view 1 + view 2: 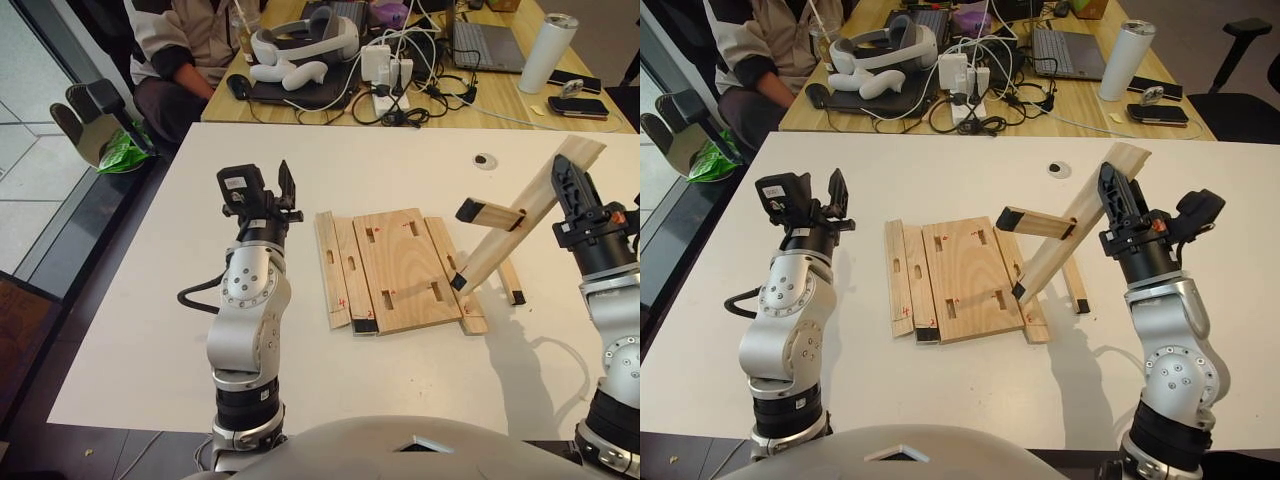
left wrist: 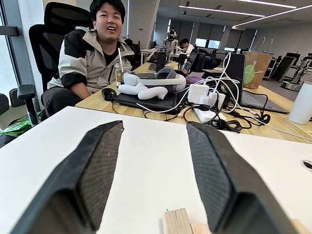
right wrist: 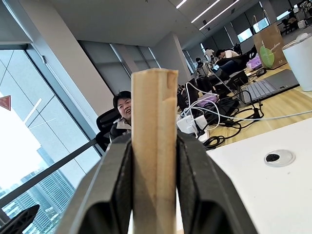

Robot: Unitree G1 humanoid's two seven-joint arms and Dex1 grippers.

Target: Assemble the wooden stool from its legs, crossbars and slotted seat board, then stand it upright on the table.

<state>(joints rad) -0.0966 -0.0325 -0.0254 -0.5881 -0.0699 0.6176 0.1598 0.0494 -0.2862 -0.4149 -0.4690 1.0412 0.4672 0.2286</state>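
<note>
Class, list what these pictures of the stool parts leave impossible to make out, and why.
- Right wrist view: lower end of the leg, cut off by the picture's bottom edge.
- Head views: red marks on the seat board, too small to read.
- Left wrist view: a wooden piece, cut off by the picture's edge.

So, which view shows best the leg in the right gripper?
The right eye view: the whole leg shows, tilted, its dark foot by the seat board, a crossbar sticking out. The left eye view shows the same. In the right wrist view its upper end stands between the fingers of the right gripper.
</note>
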